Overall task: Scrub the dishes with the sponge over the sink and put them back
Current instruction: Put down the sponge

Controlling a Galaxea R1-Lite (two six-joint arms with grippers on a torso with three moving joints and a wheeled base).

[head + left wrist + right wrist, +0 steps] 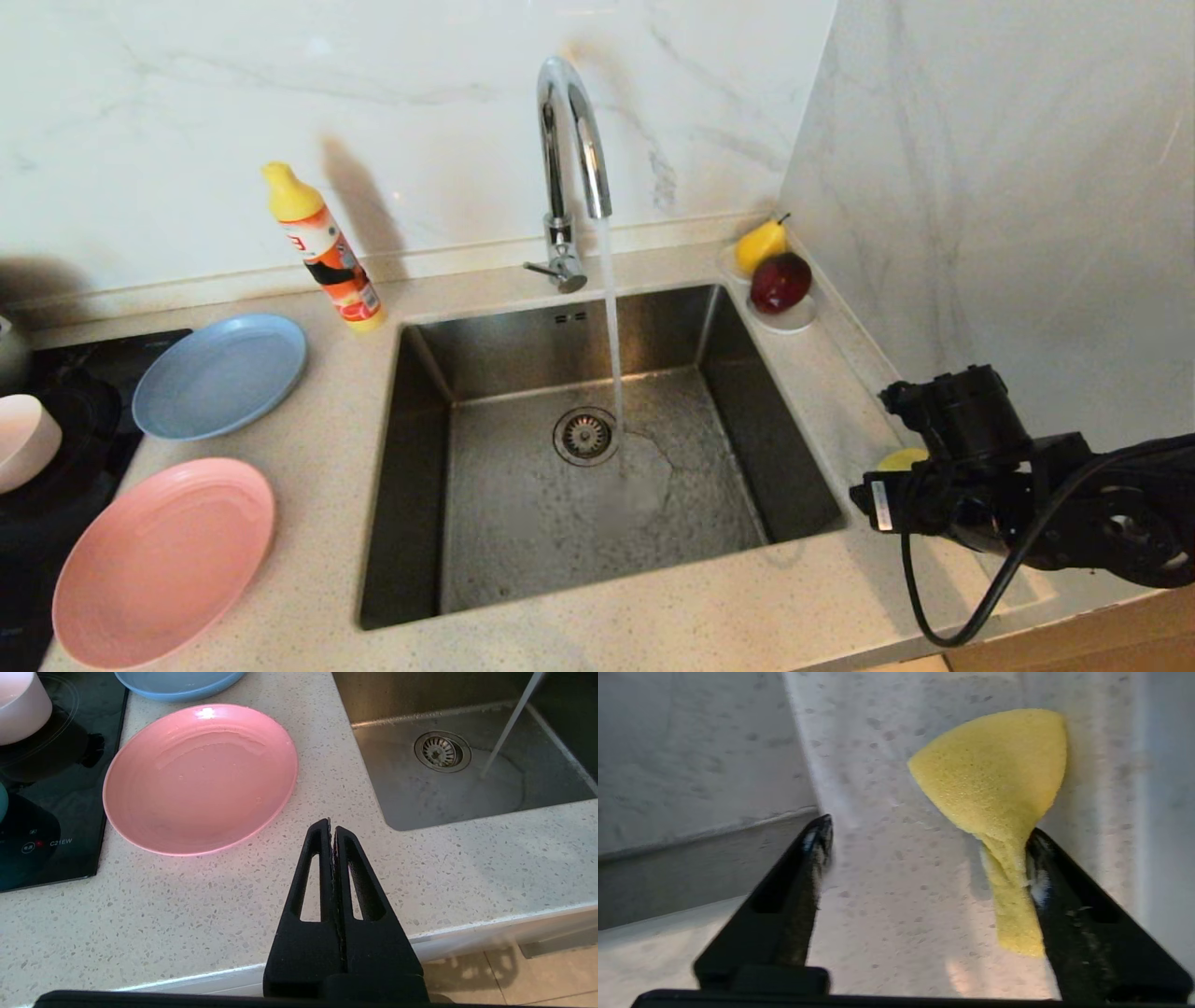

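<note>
right gripper [924, 835] jaws apart, sponge [994, 779] against one finger; "c21ew" on cooktop [46, 858].

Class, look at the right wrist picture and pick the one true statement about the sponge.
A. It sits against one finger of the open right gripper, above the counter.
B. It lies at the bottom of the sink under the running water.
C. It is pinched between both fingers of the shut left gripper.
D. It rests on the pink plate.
A: the yellow sponge clings to one finger of the right gripper, whose jaws stand wide apart over the speckled counter.
</note>
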